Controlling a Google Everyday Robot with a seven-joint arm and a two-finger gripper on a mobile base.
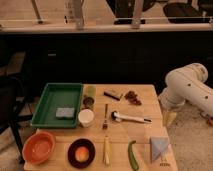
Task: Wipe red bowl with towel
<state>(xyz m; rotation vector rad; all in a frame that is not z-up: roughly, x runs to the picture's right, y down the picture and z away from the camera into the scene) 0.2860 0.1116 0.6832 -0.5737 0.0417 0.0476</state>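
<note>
1. The red bowl (39, 147) sits at the front-left corner of the tabletop (120, 137).
2. The towel (160, 148) lies folded at the front-right corner, well apart from the bowl.
3. The gripper (169, 118) hangs just off the tabletop's right edge, jaws wide, holding nothing.
</note>
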